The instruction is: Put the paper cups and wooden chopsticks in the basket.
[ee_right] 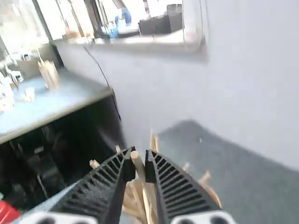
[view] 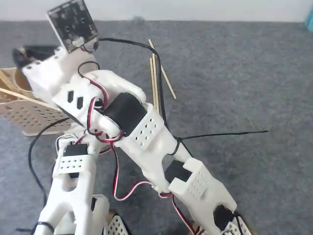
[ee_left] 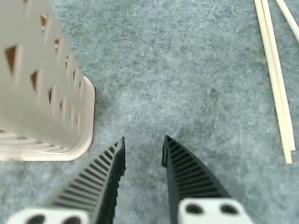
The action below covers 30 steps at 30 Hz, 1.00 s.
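Grey felt covers the table; the basket (view: 29,117) sits at its left edge. The right jaws pinch one chopstick (ee_right: 138,164) above sticks lying inside it. Released at a tilt, it may catch the rim and tip out. The left jaws hang spread just beside the basket. The loose chopsticks (view: 155,81) near the far edge lie flat and could slip from a grasp.

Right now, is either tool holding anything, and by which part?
The right tool is shut on a wooden chopstick, pinched near its visible end. The left tool is open, holding nothing.
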### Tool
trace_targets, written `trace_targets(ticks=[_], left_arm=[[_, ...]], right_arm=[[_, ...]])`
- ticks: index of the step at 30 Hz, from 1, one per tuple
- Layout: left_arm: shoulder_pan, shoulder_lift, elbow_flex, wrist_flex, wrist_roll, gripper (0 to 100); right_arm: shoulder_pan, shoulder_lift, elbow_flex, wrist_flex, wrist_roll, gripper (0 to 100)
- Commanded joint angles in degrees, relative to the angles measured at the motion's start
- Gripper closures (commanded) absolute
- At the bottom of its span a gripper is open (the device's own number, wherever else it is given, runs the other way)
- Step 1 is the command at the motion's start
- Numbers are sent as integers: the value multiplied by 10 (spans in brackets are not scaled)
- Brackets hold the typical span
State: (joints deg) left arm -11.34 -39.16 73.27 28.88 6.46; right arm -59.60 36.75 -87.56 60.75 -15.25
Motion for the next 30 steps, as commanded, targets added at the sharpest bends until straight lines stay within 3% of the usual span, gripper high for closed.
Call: trace_targets(ticks=[1, 11, 17, 23, 30], left_arm=[[3, 0, -16, -16, -5, 876], [4, 0, -16, -16, -5, 876], [4, 0, -16, -16, -5, 876], [4, 0, -16, -16, -5, 876], [4, 0, -16, -16, -5, 876]], right_arm=[[5, -48, -18, -72, 12, 991], [-58, -110, -15, -205, 43, 991], [-100, -116, -6, -204, 76, 991], [-81, -89, 51, -216, 84, 991], [-38, -22, 91, -299, 130, 991]])
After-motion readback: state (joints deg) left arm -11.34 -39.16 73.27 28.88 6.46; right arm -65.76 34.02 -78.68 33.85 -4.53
